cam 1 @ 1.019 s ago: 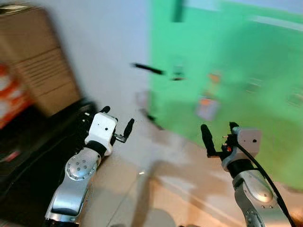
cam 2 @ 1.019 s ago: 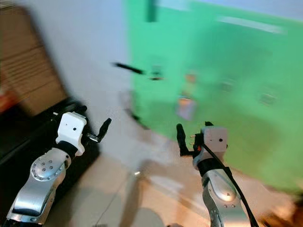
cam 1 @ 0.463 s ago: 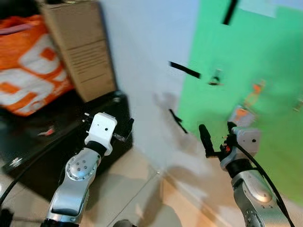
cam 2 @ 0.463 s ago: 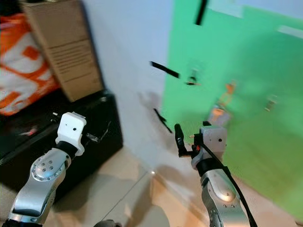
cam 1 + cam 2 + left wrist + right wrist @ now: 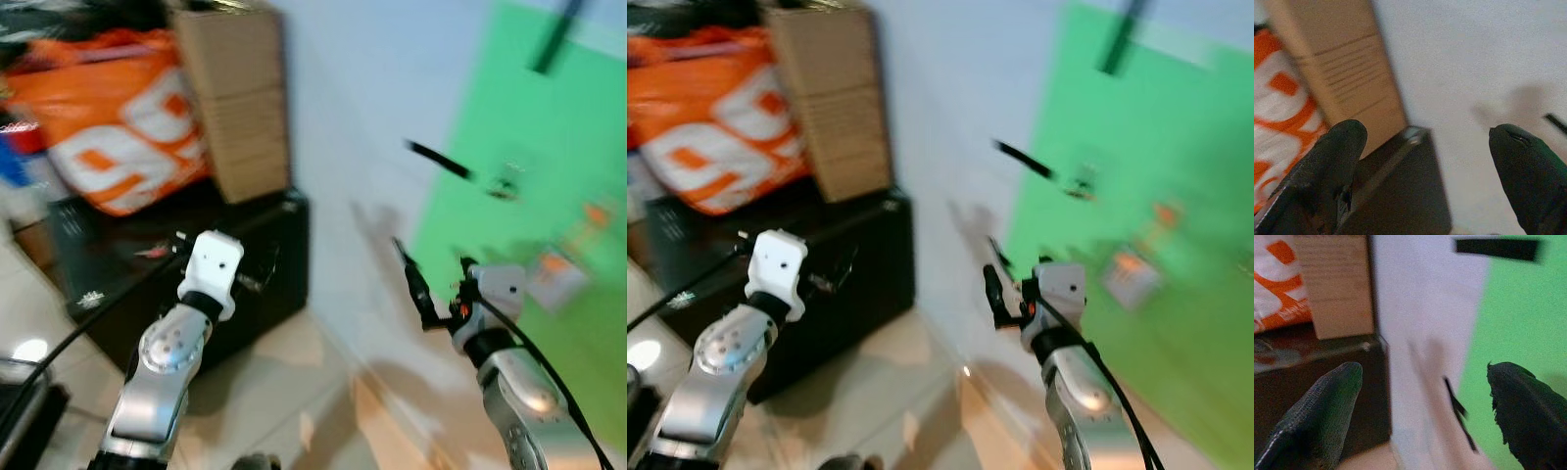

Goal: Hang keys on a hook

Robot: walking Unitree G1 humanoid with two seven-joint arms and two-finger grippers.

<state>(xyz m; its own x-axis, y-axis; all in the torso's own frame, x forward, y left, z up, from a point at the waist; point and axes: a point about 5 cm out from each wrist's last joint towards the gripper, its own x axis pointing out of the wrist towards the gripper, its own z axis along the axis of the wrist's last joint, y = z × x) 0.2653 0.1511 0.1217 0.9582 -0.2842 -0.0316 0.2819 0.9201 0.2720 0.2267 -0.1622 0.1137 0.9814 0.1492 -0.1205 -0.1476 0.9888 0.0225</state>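
My worry is that I am facing the wrong way: the picture is blurred, and reaching now could knock my left gripper [image 5: 1425, 171] into the black case [image 5: 250, 264] just ahead of it, or the cardboard box [image 5: 240, 103] above. Both my left and right gripper [image 5: 1422, 411] stand wide apart and hold nothing. I cannot pick out keys; small blurred items hang on the green panel [image 5: 549, 196], beyond my right fingers and off to their right.

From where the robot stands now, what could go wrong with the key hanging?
1. Both grippers, left and right, are open with nothing between the fingers, so no keys are held yet.
2. The head views are blurred; small items on the green wall panel cannot be told apart.
3. The black case lies close beside the left arm; a swing may hit it.
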